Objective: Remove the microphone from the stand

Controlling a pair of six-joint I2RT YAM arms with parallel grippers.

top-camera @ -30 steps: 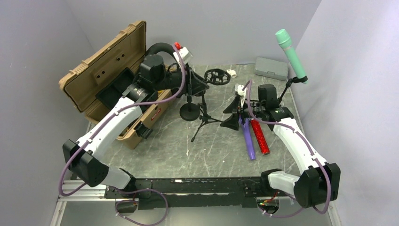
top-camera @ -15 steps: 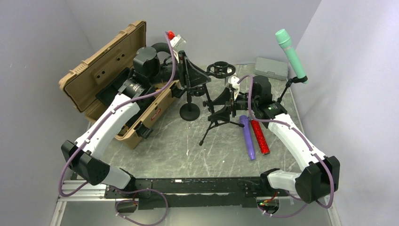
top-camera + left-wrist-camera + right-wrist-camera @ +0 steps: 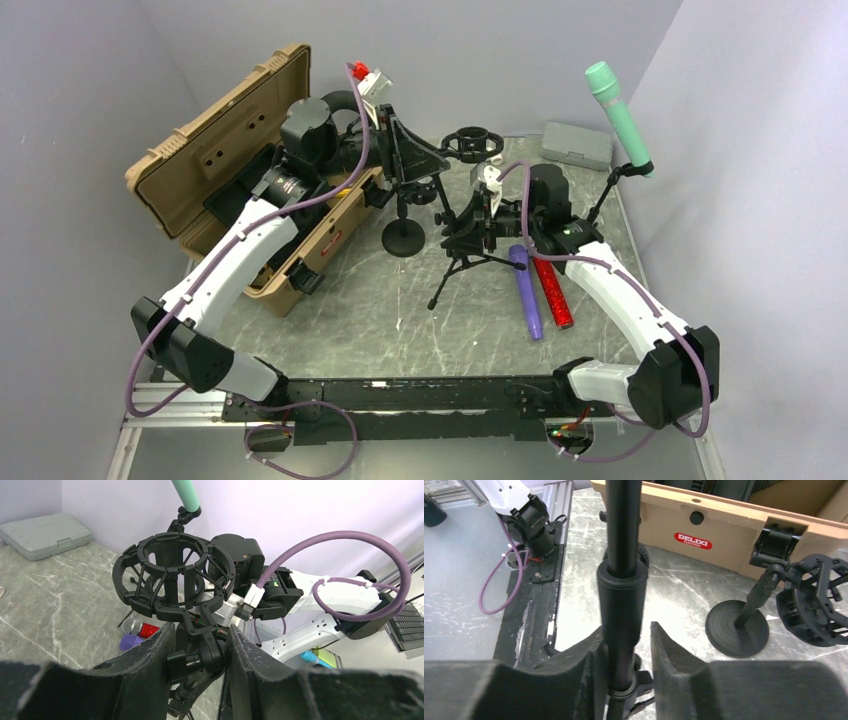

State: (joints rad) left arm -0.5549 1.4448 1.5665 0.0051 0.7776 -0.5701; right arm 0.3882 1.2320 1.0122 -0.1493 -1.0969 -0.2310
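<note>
A teal microphone (image 3: 617, 112) sits clipped on a thin black stand (image 3: 605, 195) at the back right, also in the left wrist view (image 3: 186, 494); neither gripper touches it. A black tripod stand (image 3: 462, 262) with an empty shock mount (image 3: 470, 145) stands mid-table. My left gripper (image 3: 432, 175) is shut on the swivel joint under the shock mount (image 3: 170, 575), knob between the pads (image 3: 200, 630). My right gripper (image 3: 470, 225) straddles the tripod pole (image 3: 621, 580); the pole rests on one finger with a gap at the other (image 3: 626, 630).
A purple microphone (image 3: 526, 293) and a red glitter microphone (image 3: 551, 290) lie right of the tripod. A round-base stand (image 3: 404, 238) stands left of it. An open tan case (image 3: 240, 170) is at the left, a grey case (image 3: 578, 145) at the back.
The left gripper has raised the tripod stand and shock mount a little. The right gripper has moved left from the purple microphone to the tripod pole.
</note>
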